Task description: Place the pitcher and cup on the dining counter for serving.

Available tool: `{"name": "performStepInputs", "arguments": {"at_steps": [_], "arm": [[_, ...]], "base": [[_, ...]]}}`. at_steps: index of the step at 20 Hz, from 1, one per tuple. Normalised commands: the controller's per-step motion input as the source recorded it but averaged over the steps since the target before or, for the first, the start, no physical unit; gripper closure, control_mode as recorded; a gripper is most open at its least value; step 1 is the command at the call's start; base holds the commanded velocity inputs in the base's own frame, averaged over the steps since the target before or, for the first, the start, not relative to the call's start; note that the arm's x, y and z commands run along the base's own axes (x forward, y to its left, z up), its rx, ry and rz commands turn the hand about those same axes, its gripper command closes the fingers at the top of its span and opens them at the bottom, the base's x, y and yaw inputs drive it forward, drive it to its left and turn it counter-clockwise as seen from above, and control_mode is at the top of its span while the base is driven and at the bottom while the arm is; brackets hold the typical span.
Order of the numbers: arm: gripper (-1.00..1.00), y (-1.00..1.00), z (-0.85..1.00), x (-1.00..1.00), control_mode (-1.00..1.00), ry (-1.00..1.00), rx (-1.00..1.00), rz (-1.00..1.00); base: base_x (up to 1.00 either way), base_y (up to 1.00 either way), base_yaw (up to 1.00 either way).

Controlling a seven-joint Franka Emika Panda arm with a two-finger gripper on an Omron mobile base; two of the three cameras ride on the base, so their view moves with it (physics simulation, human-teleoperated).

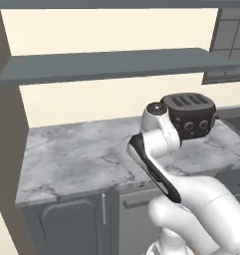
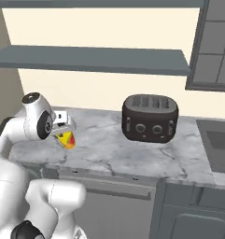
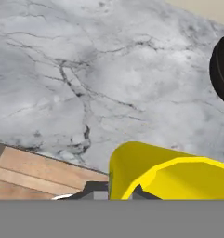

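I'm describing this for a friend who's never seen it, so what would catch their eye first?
Probably the bright yellow cup, held at the gripper over the grey-veined marble counter. Next, the big white arm rising from the lower left of the right base view. Then the dark, chunky toaster with its slots on top, standing on the marble toward the back wall.

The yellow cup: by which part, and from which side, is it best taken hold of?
Probably by the wall at the open rim, coming from the mouth side, one finger inside and one outside. The yellow cup is hollow with a thin rim, which should suit a narrow pinch; the pincer is closed on that wall.
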Motion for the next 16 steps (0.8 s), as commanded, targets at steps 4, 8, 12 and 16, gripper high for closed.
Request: {"name": "performStepInputs", "arguments": {"at_steps": [4, 8, 12, 16], "arm": [[1.00, 0.00, 0.00, 0.00, 1.00, 0.00, 0.00, 0.00], [1.00, 0.00, 0.00, 0.00, 1.00, 0.00, 0.00, 0.00], [1.00, 0.00, 0.00, 0.00, 1.00, 0.00, 0.00, 0.00], [1.00, 0.00, 0.00, 0.00, 1.00, 0.00, 0.00, 0.00]], "base": [[-0.79, -0.34, 0.91], [-0.54, -0.21, 1.00], [-0.27, -0.07, 1.00], [-0.19, -0.02, 1.00]]}}
